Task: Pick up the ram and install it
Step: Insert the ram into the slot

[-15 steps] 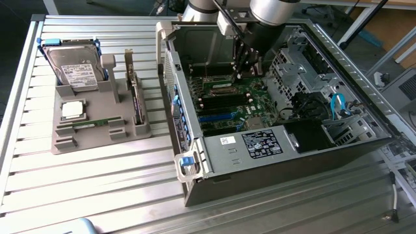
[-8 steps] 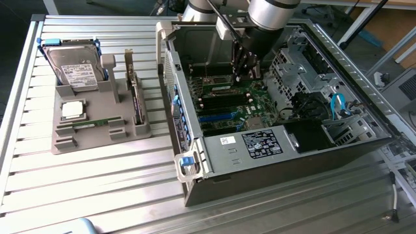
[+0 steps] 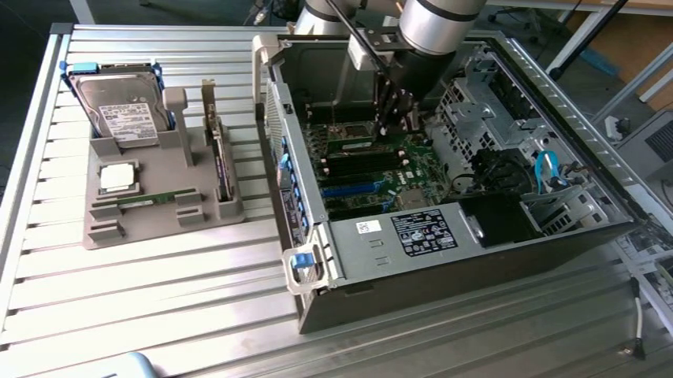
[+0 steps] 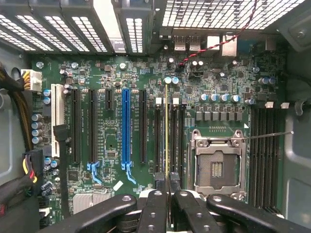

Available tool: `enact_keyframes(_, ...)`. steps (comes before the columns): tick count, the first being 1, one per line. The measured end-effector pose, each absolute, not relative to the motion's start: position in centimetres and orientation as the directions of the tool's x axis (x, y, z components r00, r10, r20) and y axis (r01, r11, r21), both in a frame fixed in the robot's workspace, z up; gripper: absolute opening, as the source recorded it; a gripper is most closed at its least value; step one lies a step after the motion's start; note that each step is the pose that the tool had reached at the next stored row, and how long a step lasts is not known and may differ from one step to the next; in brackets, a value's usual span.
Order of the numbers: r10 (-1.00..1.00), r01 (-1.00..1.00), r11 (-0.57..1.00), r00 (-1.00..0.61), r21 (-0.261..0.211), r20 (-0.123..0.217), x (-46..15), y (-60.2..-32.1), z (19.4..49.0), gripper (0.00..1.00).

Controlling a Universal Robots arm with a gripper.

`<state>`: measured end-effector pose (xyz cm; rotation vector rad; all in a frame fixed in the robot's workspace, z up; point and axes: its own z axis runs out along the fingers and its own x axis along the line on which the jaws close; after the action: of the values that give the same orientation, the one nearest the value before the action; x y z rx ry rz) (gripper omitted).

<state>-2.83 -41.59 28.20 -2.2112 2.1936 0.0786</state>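
1. In the wrist view, the fingers (image 4: 154, 208) pinch the ram (image 4: 166, 131) between their tips. It shows edge-on as a thin line running away from them.
2. The ram stands over the slots (image 4: 179, 136) on the motherboard (image 4: 116, 145), just beside the open socket (image 4: 216, 167). Whether it is seated I cannot tell.
3. In the exterior view, the arm (image 3: 442, 24) reaches steeply down into the open case (image 3: 442, 236), wrist aimed at the board.
4. On the exterior view's left, a grey tray (image 3: 158, 224) on the worktop (image 3: 158, 299) carries a second ram (image 3: 147, 199), well apart from the case.
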Motion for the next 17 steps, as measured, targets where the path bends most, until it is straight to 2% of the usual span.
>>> enact_keyframes(17,-0.998,-1.0,0.021,-0.022,0.017,-0.054,-2.8,-41.6,27.73,0.12)
